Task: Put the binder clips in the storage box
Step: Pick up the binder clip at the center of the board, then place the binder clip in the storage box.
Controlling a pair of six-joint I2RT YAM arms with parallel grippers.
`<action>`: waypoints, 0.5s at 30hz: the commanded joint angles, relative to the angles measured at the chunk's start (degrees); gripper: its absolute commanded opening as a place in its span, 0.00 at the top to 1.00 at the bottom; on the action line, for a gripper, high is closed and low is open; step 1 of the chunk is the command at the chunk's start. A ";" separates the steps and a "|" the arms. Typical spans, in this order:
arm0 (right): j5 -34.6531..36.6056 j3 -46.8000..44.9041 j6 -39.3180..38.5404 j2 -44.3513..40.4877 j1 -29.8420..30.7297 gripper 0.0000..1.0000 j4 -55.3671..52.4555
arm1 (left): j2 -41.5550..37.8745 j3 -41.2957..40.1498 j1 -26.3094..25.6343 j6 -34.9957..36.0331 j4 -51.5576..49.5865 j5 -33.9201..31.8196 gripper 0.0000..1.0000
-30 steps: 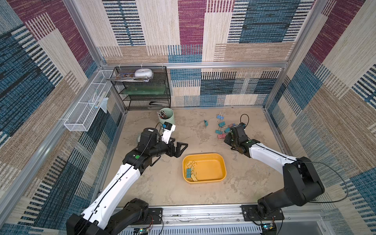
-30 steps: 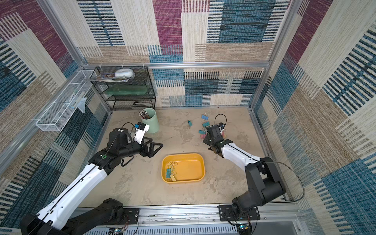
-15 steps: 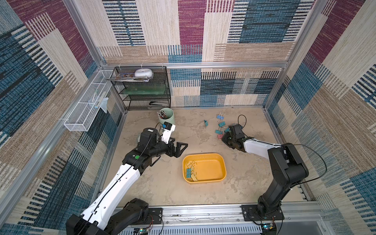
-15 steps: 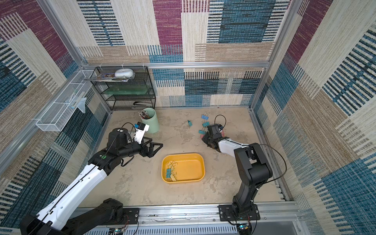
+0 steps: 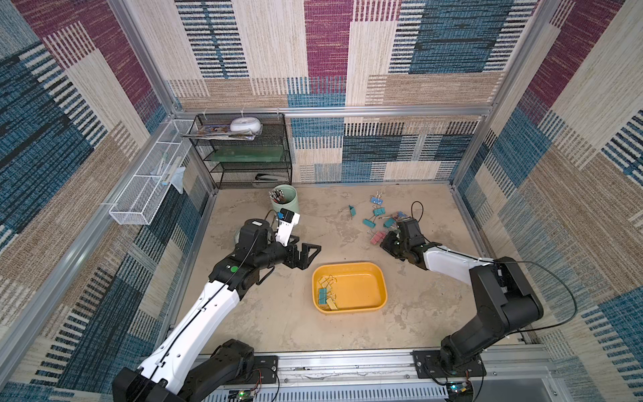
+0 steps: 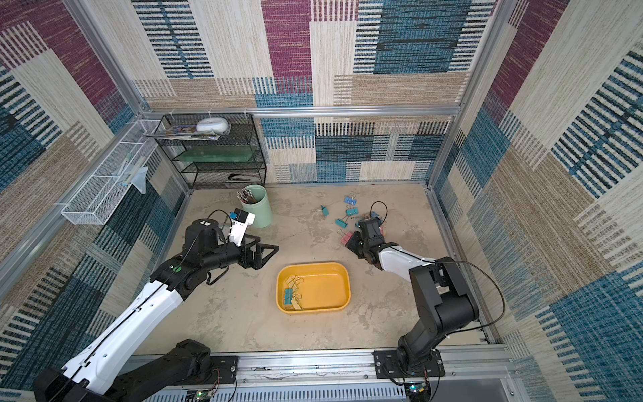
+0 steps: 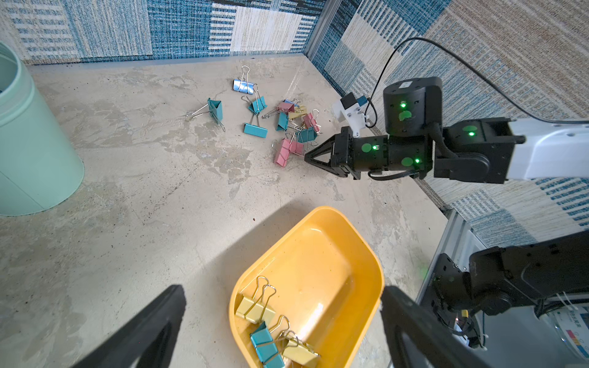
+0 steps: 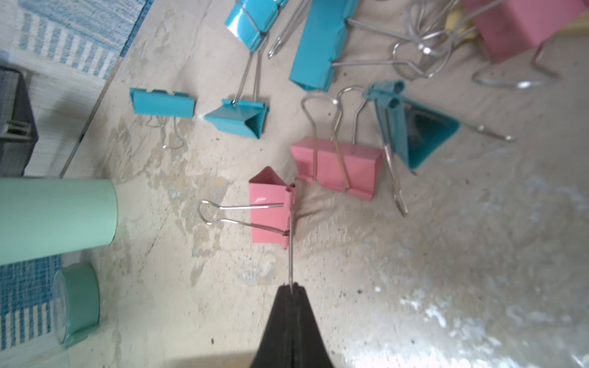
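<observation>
Two tools: right tool [image 8: 290, 288] clamped the thin wire handle of a glossy pink clip [image 8: 271, 210]; left tool [image 5: 305, 252] stood apart near the smooth yellow box [image 5: 358, 289].

The storage box [image 7: 318, 255] is glossy yellow plastic, catching the light. The pink binder clip [image 8: 269, 216] is smooth painted metal with shiny wire handles. The table [image 7: 127, 191] looks rough, mottled and matt. The pen cup [image 7: 32, 143] is matt, and the walls [image 5: 327, 34] look like woven cloth.

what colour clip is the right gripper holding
Pink clip, best in the right wrist view.
</observation>
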 commanded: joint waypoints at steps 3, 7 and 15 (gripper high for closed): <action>-4.17 -2.98 -5.09 -10.16 0.76 1.00 1.33 | 0.34 0.05 0.08 0.53 1.10 0.24 0.00; -6.58 -5.32 -6.74 -18.95 1.77 1.00 0.18 | 0.46 0.04 0.10 0.52 1.11 0.29 0.00; -14.32 -5.81 -15.40 -28.13 13.36 1.00 -5.18 | 0.50 0.15 0.03 0.36 1.07 0.47 0.00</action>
